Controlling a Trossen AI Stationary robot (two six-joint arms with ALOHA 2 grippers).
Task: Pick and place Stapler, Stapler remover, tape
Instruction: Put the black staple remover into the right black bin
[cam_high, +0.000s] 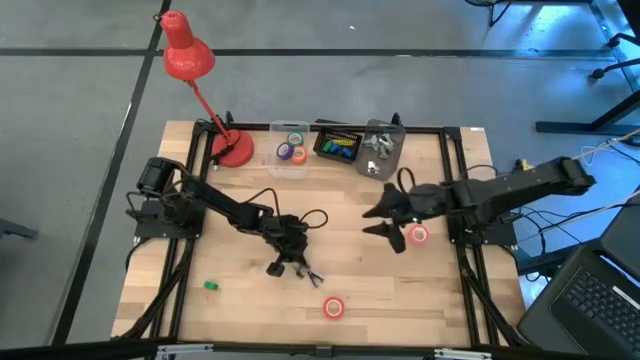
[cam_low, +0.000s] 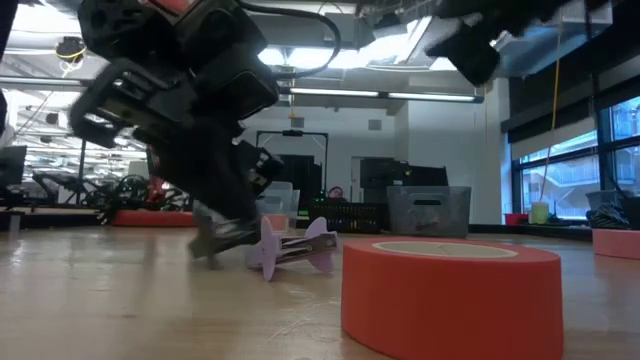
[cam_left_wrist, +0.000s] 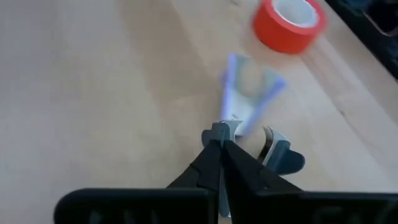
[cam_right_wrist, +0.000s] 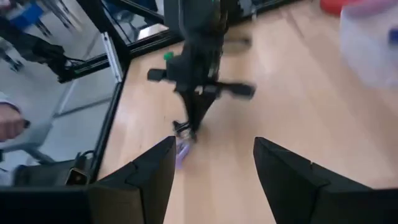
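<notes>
Fingers of my left gripper (cam_left_wrist: 219, 149) pinched together on a dark thing with silver jaws, beside the lilac staple remover (cam_left_wrist: 249, 93), low on the table's near middle. Right gripper (cam_high: 385, 222) hovers spread, beside a red tape roll (cam_high: 418, 236).

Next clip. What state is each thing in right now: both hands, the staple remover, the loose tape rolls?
left hand: shut on a dark thing with silver jaws, beside the staple remover.
staple remover: down on the table.
right hand: open, empty, above the table.
front tape roll: flat on the table, untouched.
second tape roll: flat on the table, beside the right hand.
</notes>
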